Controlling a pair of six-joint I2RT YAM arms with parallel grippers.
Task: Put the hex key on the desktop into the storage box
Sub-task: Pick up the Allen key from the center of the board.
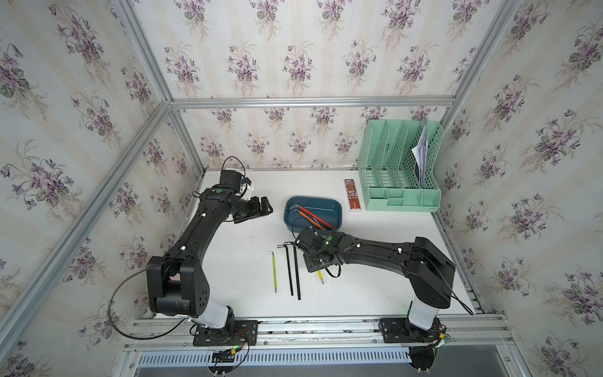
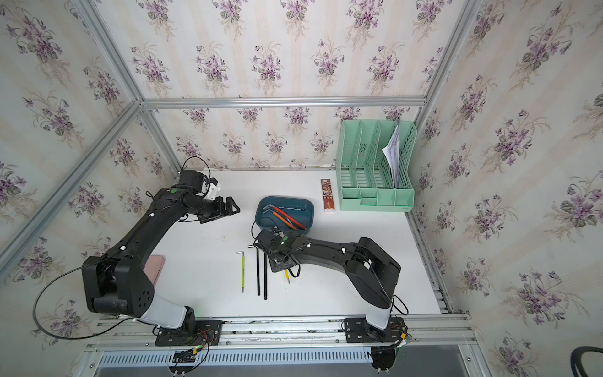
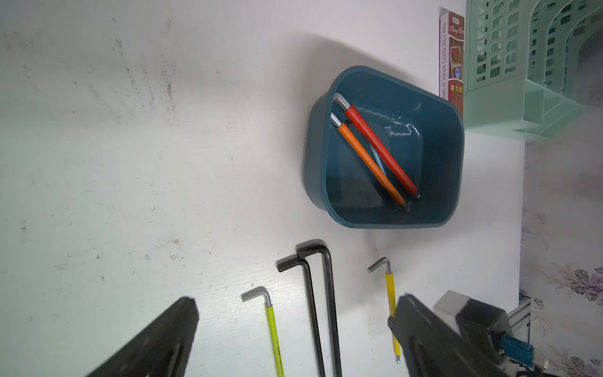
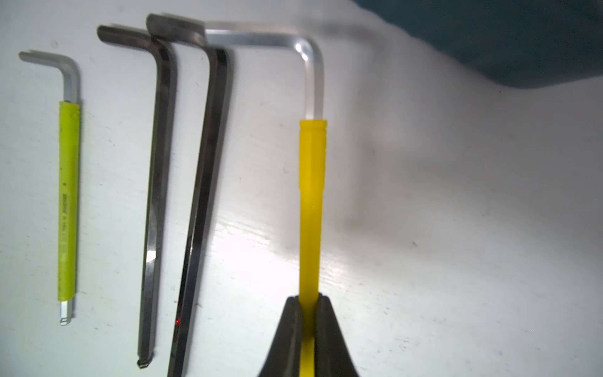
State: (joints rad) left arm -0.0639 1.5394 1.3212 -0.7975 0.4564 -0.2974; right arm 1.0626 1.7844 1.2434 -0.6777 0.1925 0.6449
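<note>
My right pincer (image 4: 308,298) clamps yellow hex key (image 4: 311,196) on sleeve. Lift straight (bent tip close by black key (image 4: 206,163)), carry far, over storage box (image 3: 311,163).

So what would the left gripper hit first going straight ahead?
Probably the storage box, its near wall; only bare desktop lies between. Depth's unclear: the left gripper might touch desktop first.

Wallpaper (image 1: 293,49) printed with purple flower sprays on pale stripes is covering the back and side walls, while aluminium frame rails (image 1: 310,102) are running along their corners and edges. A mint-green perforated file organiser (image 1: 396,200) is standing in a far corner of the white desktop (image 1: 235,261). Soft, even light is falling over everything, casting only faint shadows.
</note>
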